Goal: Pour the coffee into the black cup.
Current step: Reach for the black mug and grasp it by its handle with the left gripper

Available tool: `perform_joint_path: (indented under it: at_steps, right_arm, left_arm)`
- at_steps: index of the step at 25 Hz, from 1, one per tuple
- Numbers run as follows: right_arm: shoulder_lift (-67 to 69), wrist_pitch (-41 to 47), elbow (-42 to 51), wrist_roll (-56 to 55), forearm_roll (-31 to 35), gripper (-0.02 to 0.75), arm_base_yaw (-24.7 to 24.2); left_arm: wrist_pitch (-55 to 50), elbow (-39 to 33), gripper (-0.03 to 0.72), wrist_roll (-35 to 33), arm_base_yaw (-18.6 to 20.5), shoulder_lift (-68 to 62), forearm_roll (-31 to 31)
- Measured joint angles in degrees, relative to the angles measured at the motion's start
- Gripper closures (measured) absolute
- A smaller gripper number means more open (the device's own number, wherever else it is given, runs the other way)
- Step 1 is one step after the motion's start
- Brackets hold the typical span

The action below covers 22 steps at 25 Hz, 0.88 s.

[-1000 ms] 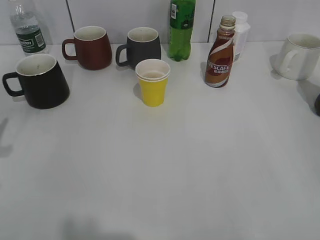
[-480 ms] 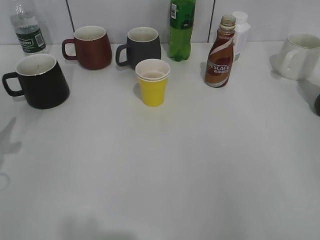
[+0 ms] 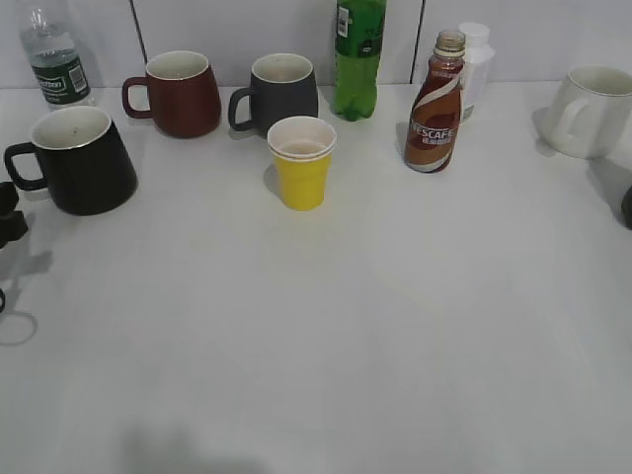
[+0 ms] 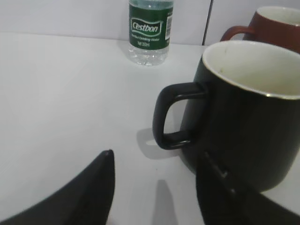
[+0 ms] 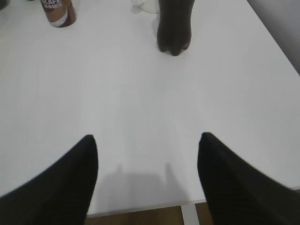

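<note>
The coffee bottle [image 3: 434, 104], brown with a NESCAFE label and no cap, stands upright at the back right of the table; its base shows in the right wrist view [image 5: 58, 11]. The black cup [image 3: 84, 158] stands at the far left, handle pointing left, and looks empty. My left gripper [image 3: 8, 212] is just in view at the left edge, below the cup's handle. In the left wrist view it [image 4: 157, 159] is open and empty, with the cup [image 4: 248, 117] and its handle close ahead to the right. My right gripper [image 5: 146, 138] is open and empty over bare table near the front edge.
A maroon mug [image 3: 178, 94], dark grey mug [image 3: 281, 92], green soda bottle [image 3: 357, 59] and white bottle [image 3: 477, 64] line the back. A yellow paper cup [image 3: 302, 163] stands mid-table. There is a water bottle [image 3: 54, 59] back left, a white mug [image 3: 592, 111] back right and a dark bottle [image 5: 173, 26] ahead of the right gripper.
My left gripper has come into the exterior view at the left edge near the black cup's handle; before, only its shadow showed. Nothing on the table has moved.
</note>
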State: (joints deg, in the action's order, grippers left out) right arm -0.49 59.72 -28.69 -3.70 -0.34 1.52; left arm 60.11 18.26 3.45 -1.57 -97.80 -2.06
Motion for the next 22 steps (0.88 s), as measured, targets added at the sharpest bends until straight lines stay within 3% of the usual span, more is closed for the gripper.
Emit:
perform_joint_path:
  at_steps: [12, 22]
  right_arm:
    - [0.0, 0.0, 0.0, 0.0, 0.0, 0.213, 0.0]
    - [0.0, 0.0, 0.0, 0.0, 0.0, 0.214, 0.0]
  left_arm:
    - [1.1, 6.1, 0.263, 0.0, 0.1, -5.1, 0.2]
    - [-1.5, 9.7, 0.263, 0.0, 2.9, -8.1, 3.9]
